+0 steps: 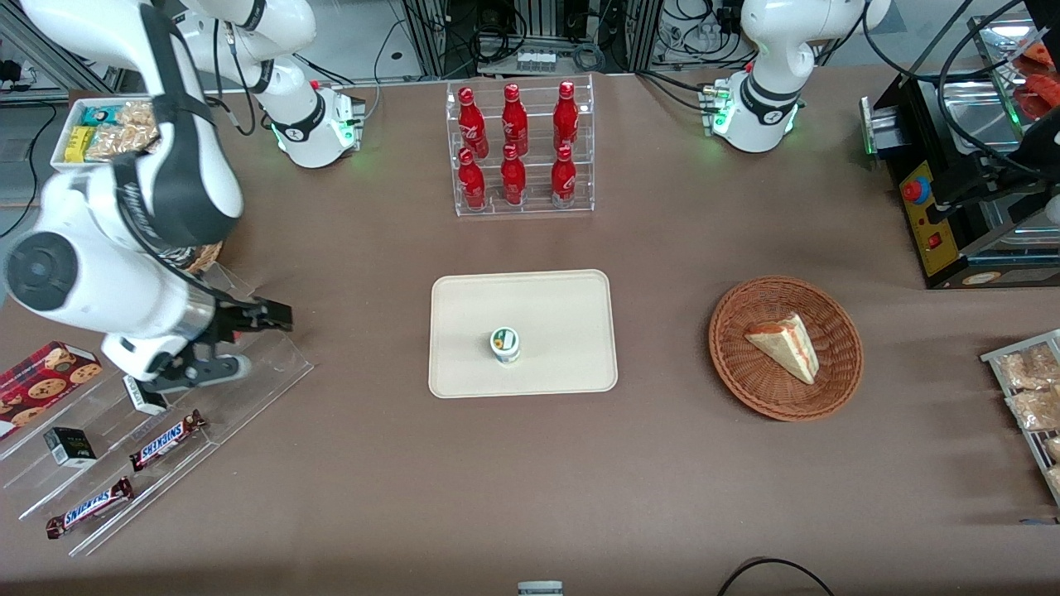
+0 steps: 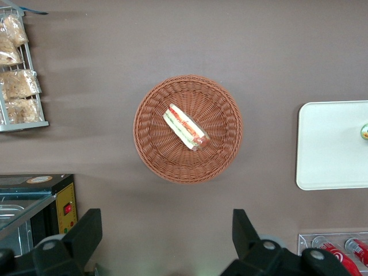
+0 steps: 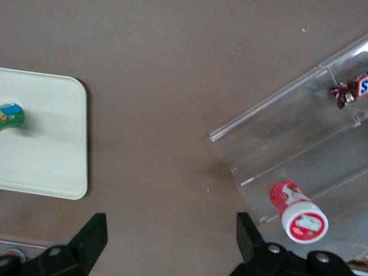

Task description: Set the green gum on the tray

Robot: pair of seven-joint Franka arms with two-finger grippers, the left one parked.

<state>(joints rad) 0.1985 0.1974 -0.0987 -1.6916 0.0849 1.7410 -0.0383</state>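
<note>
The green gum (image 1: 504,343), a small white canister with a green-rimmed lid, stands upright on the cream tray (image 1: 571,331), nearer the front camera than the tray's middle. It also shows in the right wrist view (image 3: 10,116) on the tray (image 3: 52,149), and at the picture's edge in the left wrist view (image 2: 364,131). My gripper (image 1: 263,331) is open and empty, raised above the clear acrylic stand (image 1: 248,389) toward the working arm's end of the table, well away from the tray. In its wrist view the fingertips (image 3: 92,233) are spread wide over bare table.
A red-lidded canister (image 3: 299,211) lies on the acrylic stand beside Snickers bars (image 1: 166,439), small black boxes and a cookie box (image 1: 41,377). A rack of red bottles (image 1: 517,149) stands farther from the camera than the tray. A wicker basket (image 1: 785,348) holds a sandwich.
</note>
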